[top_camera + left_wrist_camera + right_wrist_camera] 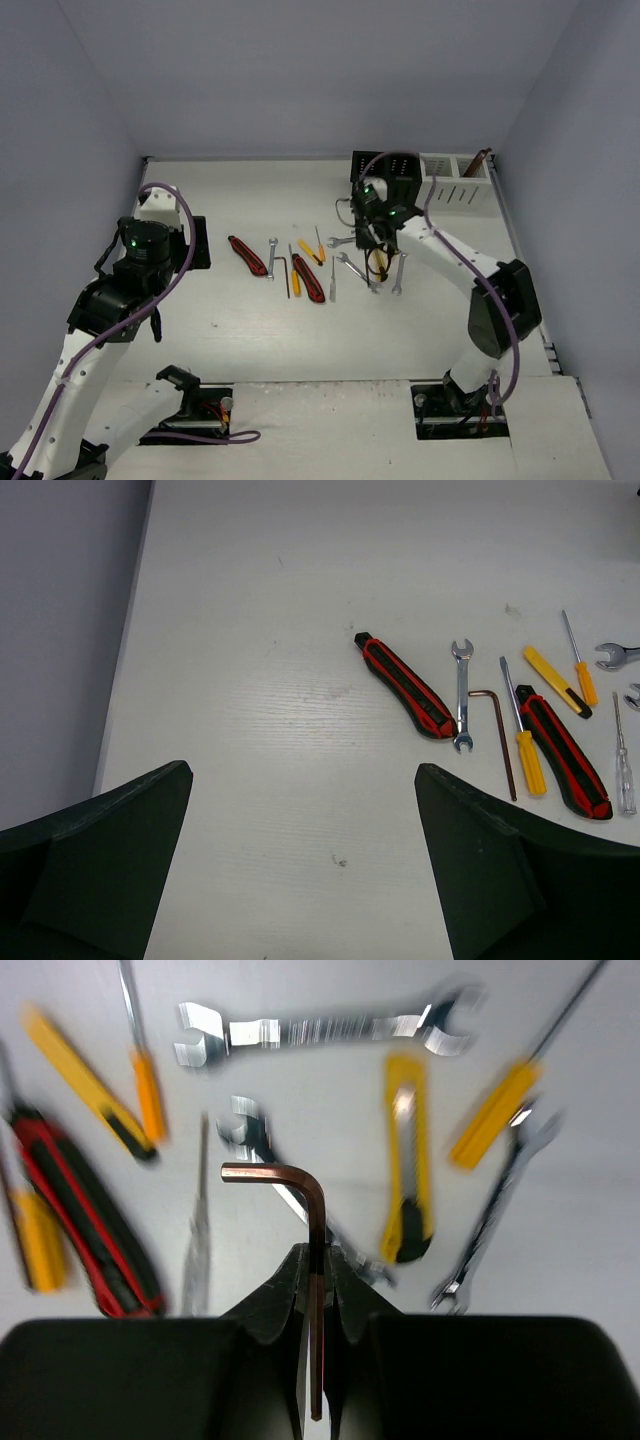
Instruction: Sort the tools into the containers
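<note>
Several tools lie in a loose row mid-table: two red-black knives, a silver wrench, a dark hex key, and orange screwdrivers. My right gripper hovers over the right end of the row, shut on a brown L-shaped hex key. Below it are a wrench and a yellow knife, both blurred. The black container and the white container stand at the back right. My left gripper is open and empty, left of the tools.
The left wall is close to my left gripper. In the left wrist view the nearest tools are a red-black knife, a wrench and a hex key. The right arm's elbow stands near the right wall.
</note>
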